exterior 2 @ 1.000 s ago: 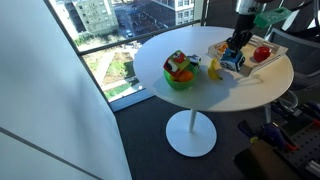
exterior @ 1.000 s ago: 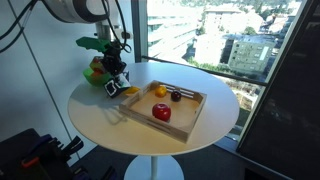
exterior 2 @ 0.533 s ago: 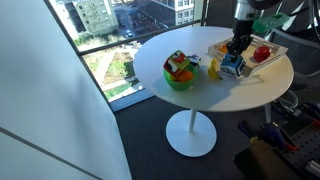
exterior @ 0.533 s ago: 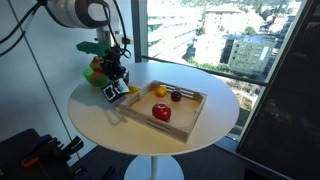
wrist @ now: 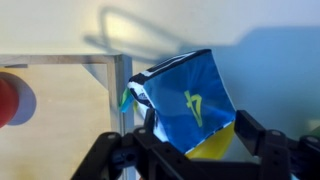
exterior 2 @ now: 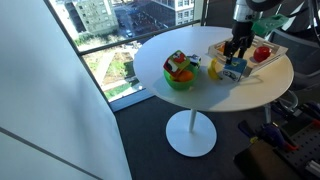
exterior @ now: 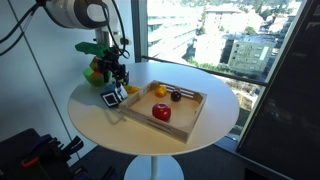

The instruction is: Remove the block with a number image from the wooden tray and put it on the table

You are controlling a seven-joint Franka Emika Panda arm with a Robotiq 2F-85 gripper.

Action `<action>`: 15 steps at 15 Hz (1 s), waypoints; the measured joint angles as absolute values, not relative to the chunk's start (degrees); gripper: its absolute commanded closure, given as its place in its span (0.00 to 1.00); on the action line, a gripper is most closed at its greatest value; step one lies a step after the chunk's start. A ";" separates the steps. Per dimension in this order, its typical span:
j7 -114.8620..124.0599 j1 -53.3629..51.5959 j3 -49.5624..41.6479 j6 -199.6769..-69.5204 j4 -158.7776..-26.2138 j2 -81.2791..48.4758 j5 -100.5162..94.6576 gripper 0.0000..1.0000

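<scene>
The block with a number image [wrist: 190, 100] shows a blue face with a yellow 4 and lies tilted between my fingers. It is on the white table [exterior: 95, 125], just outside the corner of the wooden tray [wrist: 115, 80]. In both exterior views the block [exterior: 110, 97] [exterior 2: 233, 70] sits by the tray [exterior: 196, 118] [exterior 2: 275, 60], right under the gripper [exterior: 119, 82] [exterior 2: 238, 52]. My gripper [wrist: 200, 138] is open. Its right finger [wrist: 252, 130] stands a little off the block's edge. The left finger's tip shows in front of the block's edge.
A red apple-like ball [exterior: 161, 113], a yellow piece [exterior: 158, 91] and a dark piece [exterior: 175, 96] lie in the tray. A green bowl holding a multicoloured block and an orange fruit stands near the table's edge by the window. A small yellow object [exterior 2: 213, 69] lies beside the block.
The jaws have opened and let go of the block. It has dropped slightly, onto the table beside the tray, while the gripper stays above it.
</scene>
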State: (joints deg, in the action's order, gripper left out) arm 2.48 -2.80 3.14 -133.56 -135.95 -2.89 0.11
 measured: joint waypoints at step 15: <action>2.83 -3.54 3.56 -130.95 -135.54 3.94 -0.13 0.00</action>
